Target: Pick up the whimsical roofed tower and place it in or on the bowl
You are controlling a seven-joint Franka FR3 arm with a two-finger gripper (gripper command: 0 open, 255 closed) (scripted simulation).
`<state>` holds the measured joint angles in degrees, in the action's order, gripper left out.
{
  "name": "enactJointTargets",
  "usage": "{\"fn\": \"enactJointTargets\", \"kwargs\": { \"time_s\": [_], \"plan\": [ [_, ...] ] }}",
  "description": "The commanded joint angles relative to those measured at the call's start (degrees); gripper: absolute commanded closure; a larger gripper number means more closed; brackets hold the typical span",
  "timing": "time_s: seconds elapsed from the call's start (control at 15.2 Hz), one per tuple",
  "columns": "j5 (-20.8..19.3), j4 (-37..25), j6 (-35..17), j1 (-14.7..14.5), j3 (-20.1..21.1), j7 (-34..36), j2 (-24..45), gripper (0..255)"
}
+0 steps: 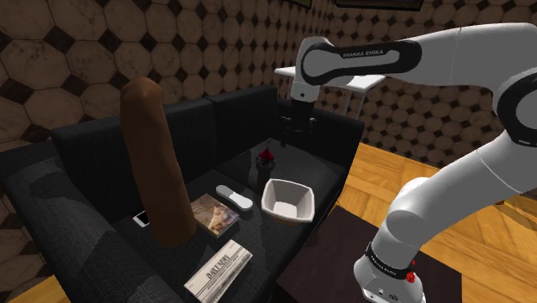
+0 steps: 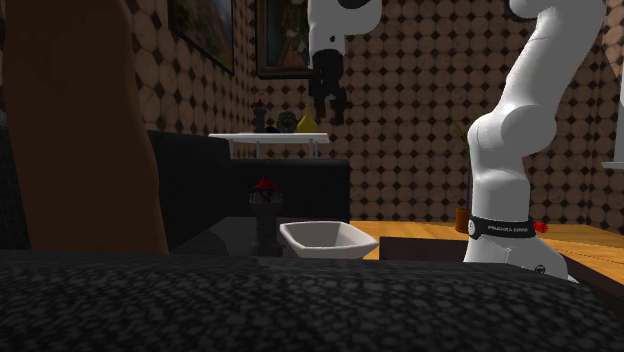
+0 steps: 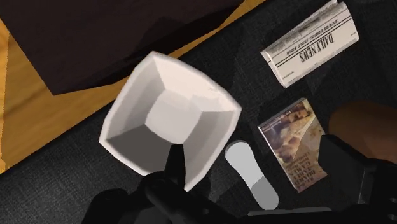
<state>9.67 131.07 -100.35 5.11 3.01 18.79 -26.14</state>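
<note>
The tower (image 1: 264, 162) is a small dark piece with a red top, standing upright on the black sofa seat (image 1: 172, 129), close to the far side of the white bowl (image 1: 287, 200). In the second exterior view the tower (image 2: 265, 212) stands just left of the bowl (image 2: 325, 238). My gripper (image 1: 294, 129) hangs well above both, open and holding nothing, its fingers pointing down. In the second exterior view the gripper (image 2: 328, 108) is high over the bowl. The wrist view looks down into the bowl (image 3: 168, 121), with a dark shape at its near rim.
A tall brown cylinder (image 1: 159, 163) stands on the seat. Near it lie a grey remote (image 1: 234, 197), a book (image 1: 215, 213), a folded newspaper (image 1: 219, 268) and a small phone (image 1: 142, 220). A white shelf (image 1: 344, 80) stands behind the sofa. Wooden floor (image 1: 404, 163) lies beyond.
</note>
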Motion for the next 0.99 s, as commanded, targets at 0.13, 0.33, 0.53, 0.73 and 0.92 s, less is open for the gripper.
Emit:
{"fn": "enactJointTargets", "kwargs": {
  "time_s": [0.13, 0.33, 0.53, 0.73, 0.92],
  "plan": [
    [0.1, -4.6, -4.6, 2.3, 1.4, 10.1, 8.2, 0],
    [-0.5, -8.8, -7.0, 3.8, 1.9, 17.4, 14.2, 0],
    [-1.3, -13.2, -8.9, 5.1, 1.7, 24.5, 19.9, 0],
    [-2.2, -17.7, -10.3, 6.3, 1.1, 31.3, 25.3, 0],
    [-3.1, -22.2, -11.2, 7.3, 0.0, 37.8, 30.3, 0]
  ]
}}
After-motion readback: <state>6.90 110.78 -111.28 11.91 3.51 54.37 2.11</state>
